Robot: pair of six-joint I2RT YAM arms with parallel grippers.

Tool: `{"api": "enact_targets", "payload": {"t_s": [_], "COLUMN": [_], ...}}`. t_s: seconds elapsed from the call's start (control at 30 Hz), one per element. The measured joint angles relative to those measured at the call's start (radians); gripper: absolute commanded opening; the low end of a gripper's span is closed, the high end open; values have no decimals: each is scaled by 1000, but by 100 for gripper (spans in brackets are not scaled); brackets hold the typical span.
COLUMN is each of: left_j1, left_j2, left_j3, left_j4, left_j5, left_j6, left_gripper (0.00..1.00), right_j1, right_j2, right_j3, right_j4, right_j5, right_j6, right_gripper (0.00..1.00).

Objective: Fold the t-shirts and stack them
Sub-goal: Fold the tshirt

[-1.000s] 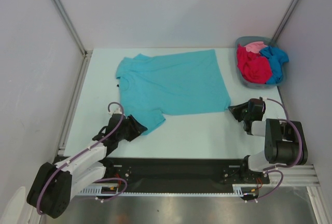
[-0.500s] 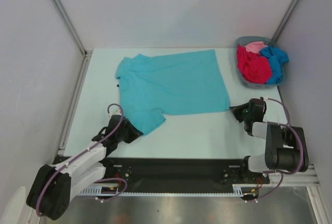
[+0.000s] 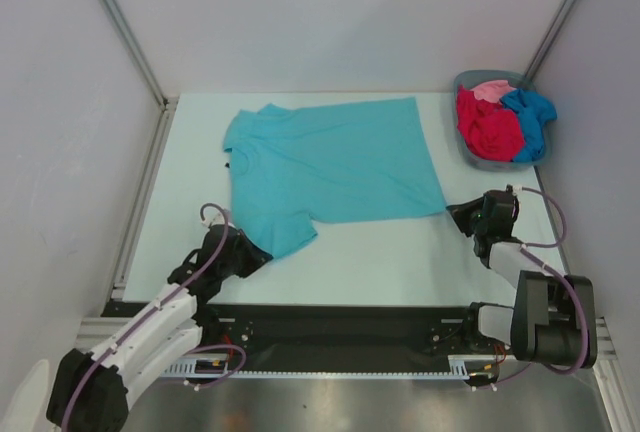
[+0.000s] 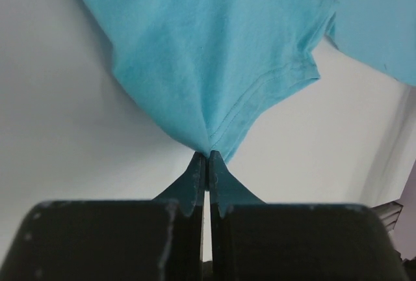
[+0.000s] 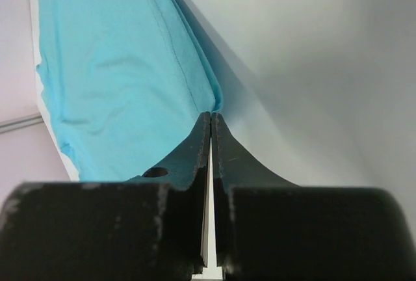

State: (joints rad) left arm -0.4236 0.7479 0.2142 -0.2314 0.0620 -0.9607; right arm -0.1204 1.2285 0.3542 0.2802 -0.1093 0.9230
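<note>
Left fingers (image 4: 199, 169) were clamped on the tee's (image 3: 330, 162) sleeve hem, right fingers (image 5: 203, 136) on its bottom corner. The tee lay flat on the surface ahead of both. Such thin pinches might slip under tension, spoiling the fold.

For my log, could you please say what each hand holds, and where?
The teal cloth t-shirt: left hand pinches its near sleeve hem, right hand its bottom hem corner.

Four t-shirts are showing: one teal tee (image 3: 330, 157), one red tee (image 3: 485, 124), one pink tee (image 3: 492, 89), one blue tee (image 3: 530, 112). One basket (image 3: 487, 163) and one table (image 3: 400, 252) are showing. Two grippers are showing: left gripper (image 3: 264, 252), right gripper (image 3: 453, 213).
</note>
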Motion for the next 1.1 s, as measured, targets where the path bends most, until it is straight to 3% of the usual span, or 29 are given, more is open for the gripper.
{"api": "enact_targets", "payload": {"t_s": [0.4,0.8,1.1], "left_j1": [-48,-49,-50], "left_j2": [-314,-323,-406], "left_j3": [140,349,341], "left_j4": [-327,-515,-586], "left_j5": [-103,-202,-179], "left_j6": [-38,-34,-53], "left_gripper": [0,0,0], "right_j1": [2,2,-25], "right_j2": [-227,-235,-298], "right_j3": [22,55,55], "right_j4": [-195,-275,-369], "right_j5": [1,19,19], "right_j6": [-18,-36,-63], "right_gripper": [0,0,0]}}
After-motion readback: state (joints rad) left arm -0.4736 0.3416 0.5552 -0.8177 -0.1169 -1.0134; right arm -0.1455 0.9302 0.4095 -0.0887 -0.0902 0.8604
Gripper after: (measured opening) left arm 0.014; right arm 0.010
